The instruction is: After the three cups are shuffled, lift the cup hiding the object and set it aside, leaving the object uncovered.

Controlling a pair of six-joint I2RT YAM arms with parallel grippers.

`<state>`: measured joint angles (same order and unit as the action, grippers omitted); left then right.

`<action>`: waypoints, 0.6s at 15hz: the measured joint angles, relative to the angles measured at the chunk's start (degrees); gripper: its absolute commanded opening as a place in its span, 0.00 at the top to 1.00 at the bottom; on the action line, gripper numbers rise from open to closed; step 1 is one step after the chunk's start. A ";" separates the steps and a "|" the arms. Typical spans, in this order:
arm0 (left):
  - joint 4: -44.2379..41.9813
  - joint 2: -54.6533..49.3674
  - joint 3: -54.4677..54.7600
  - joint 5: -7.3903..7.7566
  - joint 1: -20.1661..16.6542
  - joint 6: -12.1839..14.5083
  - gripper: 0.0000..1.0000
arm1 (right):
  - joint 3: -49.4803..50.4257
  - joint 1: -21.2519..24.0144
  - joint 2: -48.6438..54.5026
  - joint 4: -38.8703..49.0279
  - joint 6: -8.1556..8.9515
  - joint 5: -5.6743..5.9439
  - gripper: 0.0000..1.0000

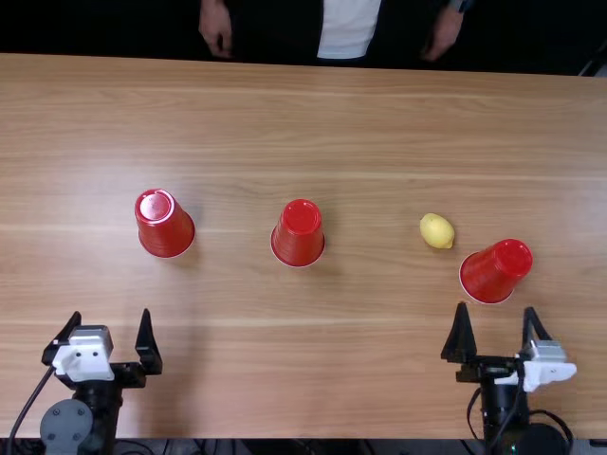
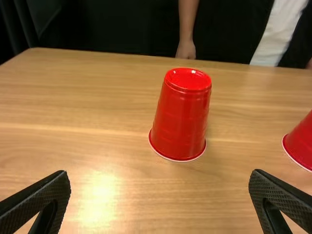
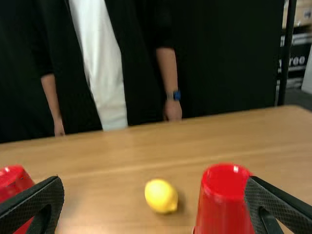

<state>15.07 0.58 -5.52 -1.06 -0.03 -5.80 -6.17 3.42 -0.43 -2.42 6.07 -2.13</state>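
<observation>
The lemon [image 1: 436, 230] lies bare between the middle cup [image 1: 298, 233] and the right cup [image 1: 495, 270], which stands upside down just beside it. The left gripper [image 1: 110, 316] and the right gripper [image 1: 495, 310] are spread and empty, near of the cups. Such a cup looks light, thin and slippery, so a gentle pinch across its wall should suit.

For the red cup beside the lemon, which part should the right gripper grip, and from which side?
Probably grip the right cup across its side wall, upper half, with the right gripper coming from the table's near edge: it stands upside down, narrower on top.
</observation>
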 measured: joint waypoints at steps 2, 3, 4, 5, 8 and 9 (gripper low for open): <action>-2.82 -0.04 1.18 0.00 0.00 0.07 0.00 | 3.02 0.00 0.00 0.66 -0.68 0.00 0.00; -5.11 -0.04 2.03 0.00 0.00 0.68 0.00 | 3.93 0.00 0.00 0.59 -1.36 0.00 0.00; -6.71 -0.04 2.60 0.04 0.00 1.49 0.00 | 4.00 0.02 0.00 0.63 -1.70 0.02 0.00; -7.06 -0.04 2.67 0.00 0.00 2.58 0.00 | 4.02 0.02 0.02 0.74 -1.95 0.00 0.00; -7.43 -0.07 2.89 0.07 0.00 3.78 0.00 | 4.00 0.02 0.02 0.74 -2.38 0.00 0.00; -7.45 -0.04 2.89 0.07 0.00 4.11 0.00 | 4.00 0.02 0.02 0.74 -2.49 0.02 0.00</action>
<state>7.62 0.54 -2.63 -0.99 -0.03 -1.69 -2.17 3.44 -0.40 -1.67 3.57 -2.11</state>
